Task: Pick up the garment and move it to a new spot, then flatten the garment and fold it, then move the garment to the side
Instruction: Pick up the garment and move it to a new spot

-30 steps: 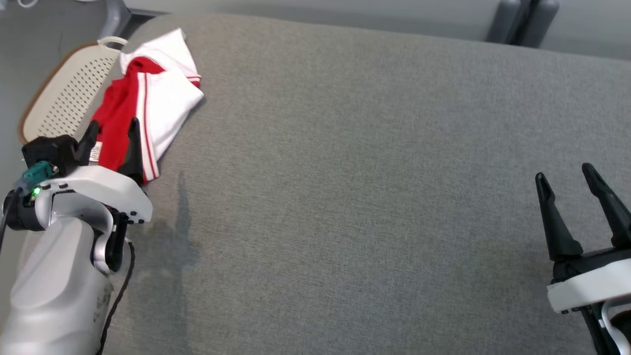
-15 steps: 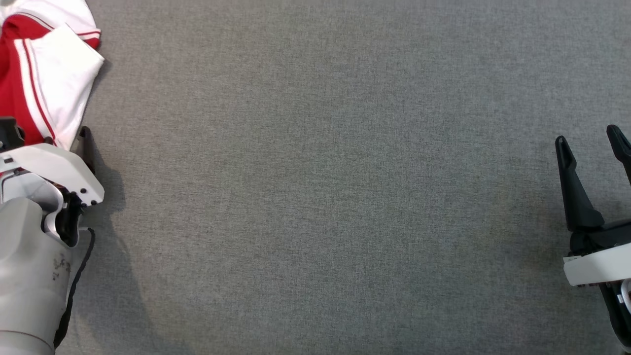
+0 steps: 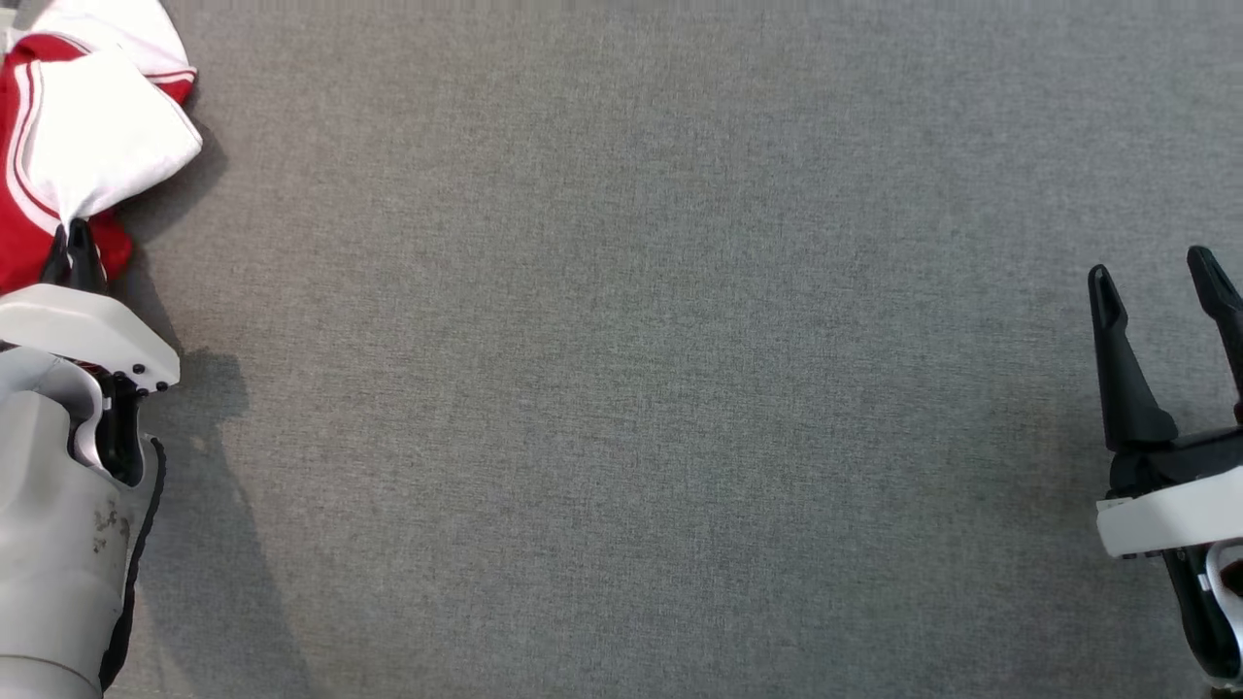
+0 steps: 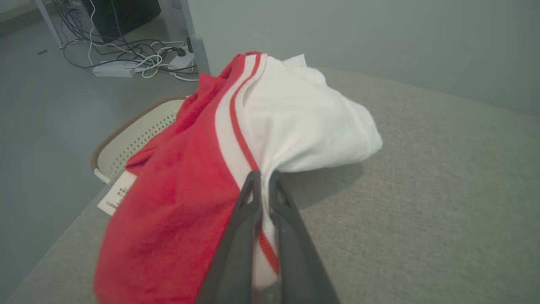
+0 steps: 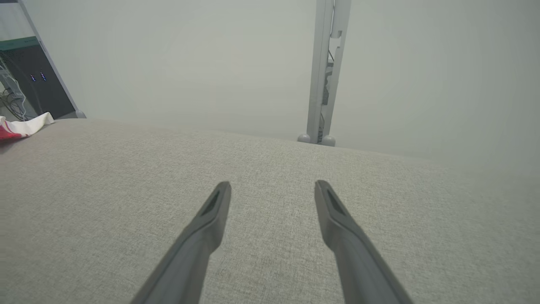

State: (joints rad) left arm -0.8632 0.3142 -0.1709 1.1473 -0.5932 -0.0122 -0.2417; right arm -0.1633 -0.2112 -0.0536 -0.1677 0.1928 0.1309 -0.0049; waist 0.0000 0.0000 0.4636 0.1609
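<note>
Garment (image 4: 295,118) pinched between left fingers (image 4: 244,219), right fingers (image 5: 206,228) spread and empty, perforated basket (image 4: 139,135) beside it

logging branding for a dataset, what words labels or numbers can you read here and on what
White care tag on the red and white garment: printed lines, too blurred to read.
Dark marks on the left forearm: too small to tell whether they are text.
No other text can be read.

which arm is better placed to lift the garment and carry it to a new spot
Left. The left gripper is shut on the red and white garment at the left edge of the grey surface. The right gripper stands open on the far side of that surface, holding nothing.
</note>
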